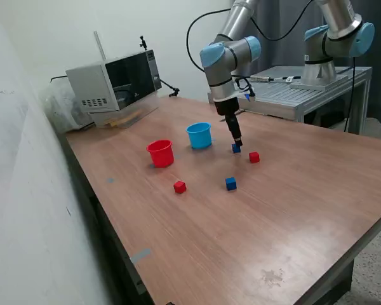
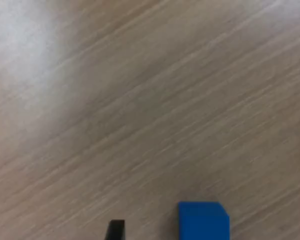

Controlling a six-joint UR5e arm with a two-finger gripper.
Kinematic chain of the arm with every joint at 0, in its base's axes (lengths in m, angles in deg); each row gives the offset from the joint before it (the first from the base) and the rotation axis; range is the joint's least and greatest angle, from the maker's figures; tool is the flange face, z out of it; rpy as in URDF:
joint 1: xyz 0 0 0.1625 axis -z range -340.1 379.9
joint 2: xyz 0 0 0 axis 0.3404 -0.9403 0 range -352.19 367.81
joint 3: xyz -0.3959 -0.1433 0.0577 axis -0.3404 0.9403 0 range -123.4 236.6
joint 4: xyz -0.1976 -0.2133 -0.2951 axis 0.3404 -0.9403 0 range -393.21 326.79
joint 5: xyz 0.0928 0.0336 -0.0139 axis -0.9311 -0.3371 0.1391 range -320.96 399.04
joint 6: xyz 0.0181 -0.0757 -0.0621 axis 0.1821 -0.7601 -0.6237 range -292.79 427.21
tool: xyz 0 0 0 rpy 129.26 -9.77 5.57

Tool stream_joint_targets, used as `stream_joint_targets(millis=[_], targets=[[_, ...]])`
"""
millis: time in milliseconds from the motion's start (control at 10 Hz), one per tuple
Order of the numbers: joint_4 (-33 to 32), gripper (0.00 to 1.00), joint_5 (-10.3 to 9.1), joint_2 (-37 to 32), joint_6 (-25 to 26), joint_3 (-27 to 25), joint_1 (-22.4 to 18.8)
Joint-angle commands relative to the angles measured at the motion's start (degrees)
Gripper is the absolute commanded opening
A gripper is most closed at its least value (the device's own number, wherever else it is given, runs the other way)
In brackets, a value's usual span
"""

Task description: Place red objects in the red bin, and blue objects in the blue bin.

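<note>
We see a brown wood-grain tabletop (image 1: 292, 210) with a smooth, faintly sheened finish, its fine streaked grain plain in the wrist view, and one dull scuffed patch (image 1: 272, 276) near its front edge. On it the round red plastic cup (image 1: 160, 153) and the round light-blue plastic cup (image 1: 199, 135) look smooth and slightly glossy, while the small dark blue cube (image 2: 203, 220) shows flat, matt faces. We also see a boxy grey microwave oven (image 1: 114, 80) with a glossy dark door, and a ribbed, matt grey metal bench (image 1: 305, 92).
</note>
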Motion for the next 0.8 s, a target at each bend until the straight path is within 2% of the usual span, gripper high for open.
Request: stream_joint_targets(millis=[0, 300, 700], targets=[[-0.45, 1.0, 0.07, 1.02, -0.04, 0.72, 0.01], [-0.45, 1.0, 0.24, 1.72, -0.39, 1.16, 0.36], [-0.44, 1.0, 0.15, 2.42, -4.08, 0.98, 0.36]])
